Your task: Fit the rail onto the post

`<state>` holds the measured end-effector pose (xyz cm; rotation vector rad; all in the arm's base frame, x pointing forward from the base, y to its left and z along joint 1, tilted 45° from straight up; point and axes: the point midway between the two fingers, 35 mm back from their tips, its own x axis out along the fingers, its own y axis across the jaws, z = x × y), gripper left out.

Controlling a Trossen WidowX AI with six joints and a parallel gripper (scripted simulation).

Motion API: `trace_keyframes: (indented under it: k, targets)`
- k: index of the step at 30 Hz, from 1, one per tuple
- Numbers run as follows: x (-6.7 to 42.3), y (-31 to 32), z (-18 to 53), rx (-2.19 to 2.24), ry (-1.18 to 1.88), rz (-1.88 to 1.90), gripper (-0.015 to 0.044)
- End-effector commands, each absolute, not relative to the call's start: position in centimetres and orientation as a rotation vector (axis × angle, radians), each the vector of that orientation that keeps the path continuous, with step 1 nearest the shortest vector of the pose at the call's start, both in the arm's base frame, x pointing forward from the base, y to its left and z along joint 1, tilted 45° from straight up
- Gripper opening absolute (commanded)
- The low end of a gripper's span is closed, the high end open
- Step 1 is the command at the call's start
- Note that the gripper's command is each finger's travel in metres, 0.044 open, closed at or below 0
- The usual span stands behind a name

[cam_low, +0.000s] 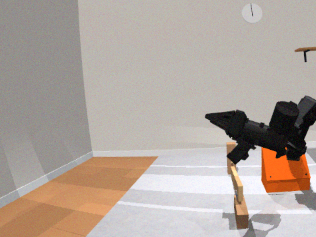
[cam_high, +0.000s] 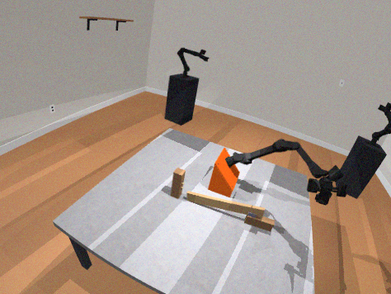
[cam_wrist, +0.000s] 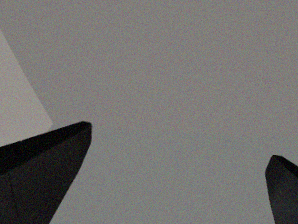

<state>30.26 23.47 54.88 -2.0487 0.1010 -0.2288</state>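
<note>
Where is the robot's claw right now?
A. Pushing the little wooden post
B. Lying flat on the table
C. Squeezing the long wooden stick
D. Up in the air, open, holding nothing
D: the gripper hangs open above the table, well clear of the rail and the post.

- The arm [cam_high: 285, 147] reaches out from its base in a long, shallow arch, elbow raised, forearm sloping down toward the wrist.
- Behind the claw, the wrist [cam_low: 258, 134] is a thick dark block, tilted so that the claw points slightly upward and away from the base.
- The gripper [cam_low: 217, 118] hangs in the air, its fingers spread wide with nothing between them.
- Seen from the wrist camera, one dark fingertip [cam_wrist: 47, 176] shows at the lower left and the other at the far right edge, well apart, only plain grey surface between them.
- From the side, the fingers taper to narrow points ahead of the wrist.
</note>
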Motion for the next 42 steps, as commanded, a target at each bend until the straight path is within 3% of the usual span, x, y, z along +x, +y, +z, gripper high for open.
trace_keyframes:
  k: [1,8,21,33,42]
  targets:
    - [30.4,23.5,54.8,-2.052,0.1,-0.228,0.0426]
    - [35.7,25.2,49.5,-2.209,0.085,-0.123,0.044]
    - [47.1,22.4,30.1,-2.469,0.178,0.439,0.044]
    - [48.1,15.1,13.0,-2.288,0.341,1.051,0.044]
    - [42.8,7.9,0.8,-1.796,0.469,1.517,0.044]
